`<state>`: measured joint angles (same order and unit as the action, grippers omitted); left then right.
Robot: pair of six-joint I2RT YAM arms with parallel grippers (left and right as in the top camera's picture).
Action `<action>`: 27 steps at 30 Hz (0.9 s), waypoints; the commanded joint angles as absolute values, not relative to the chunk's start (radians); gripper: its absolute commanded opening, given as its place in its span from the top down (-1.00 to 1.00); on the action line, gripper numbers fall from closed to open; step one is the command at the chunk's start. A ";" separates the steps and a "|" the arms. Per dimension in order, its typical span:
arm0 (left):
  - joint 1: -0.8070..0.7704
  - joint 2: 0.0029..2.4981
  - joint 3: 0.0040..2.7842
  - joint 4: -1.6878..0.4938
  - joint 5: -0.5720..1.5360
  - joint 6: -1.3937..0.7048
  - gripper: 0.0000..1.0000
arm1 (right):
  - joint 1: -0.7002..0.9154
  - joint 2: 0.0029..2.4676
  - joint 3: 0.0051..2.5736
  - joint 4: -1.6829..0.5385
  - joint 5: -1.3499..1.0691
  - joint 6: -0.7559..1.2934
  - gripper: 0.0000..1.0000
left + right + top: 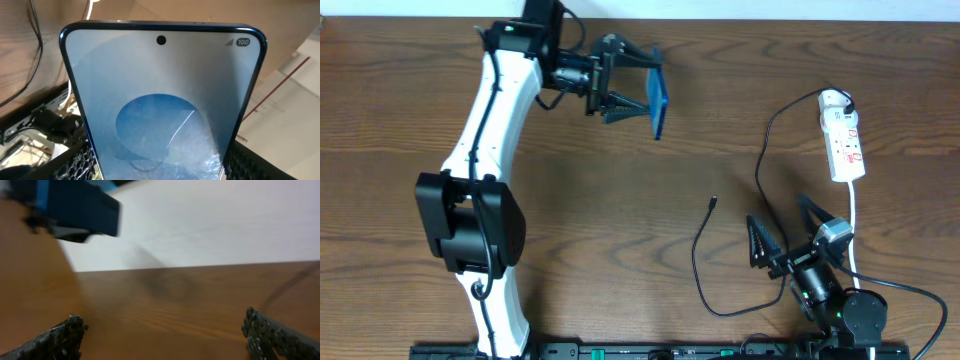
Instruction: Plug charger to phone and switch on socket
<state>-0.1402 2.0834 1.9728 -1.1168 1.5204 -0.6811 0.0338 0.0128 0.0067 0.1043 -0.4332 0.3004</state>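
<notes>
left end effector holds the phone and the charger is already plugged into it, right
Not plugged in. The overhead view shows the charger tip lying loose on the table, apart from the phone, which the left end effector does hold.

The overhead camera is looking straight down on the whole worktop [620, 200]. The left wrist camera is facing the phone [160, 100] at very close range. The right wrist camera is well above the worktop, sharing that phone.
</notes>
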 commanded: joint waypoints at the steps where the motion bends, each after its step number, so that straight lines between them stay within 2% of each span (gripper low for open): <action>1: -0.115 2.067 1.983 -1.121 1.573 -0.686 -0.50 | 0.026 0.010 0.028 0.105 -0.560 0.363 -0.99; 5: -0.101 2.067 1.983 -1.122 1.573 -0.696 -0.49 | 0.026 0.092 0.190 -0.171 -0.437 0.295 -0.98; 8: -0.101 2.067 1.983 -1.122 1.573 -0.706 -0.49 | 0.026 0.252 0.361 -0.376 -0.300 0.191 -0.99; 10: -0.101 2.067 1.983 -1.122 1.573 -0.706 -0.49 | 0.026 0.360 0.435 -0.358 -0.366 0.171 -0.99; 14: -0.101 2.067 1.983 -1.122 1.573 -0.713 -0.49 | 0.026 0.517 0.484 -0.253 -0.706 0.255 -0.98; 17: -0.101 2.067 1.983 -1.122 1.573 -0.712 -0.49 | 0.030 0.620 0.494 -0.144 -0.761 0.414 -0.99; 18: -0.101 2.067 1.983 -1.121 1.573 -0.712 -0.49 | 0.036 0.643 0.508 -0.148 -0.767 0.419 -0.93; 19: -0.101 2.067 1.983 -1.121 1.573 -0.712 -0.49 | 0.055 0.677 0.541 -0.187 -0.752 0.418 -0.97; 22: -0.101 2.067 1.983 -1.121 1.573 -0.712 -0.49 | 0.121 0.760 0.687 -0.423 -0.560 0.382 -0.98; 24: -0.101 2.067 1.983 -1.121 1.558 -0.714 -0.49 | 0.205 0.838 0.839 -0.632 -0.323 0.350 -0.99; 27: -0.101 2.069 1.983 -1.121 1.526 -0.739 -0.49 | 0.322 0.917 0.984 -0.775 -0.102 0.351 -0.98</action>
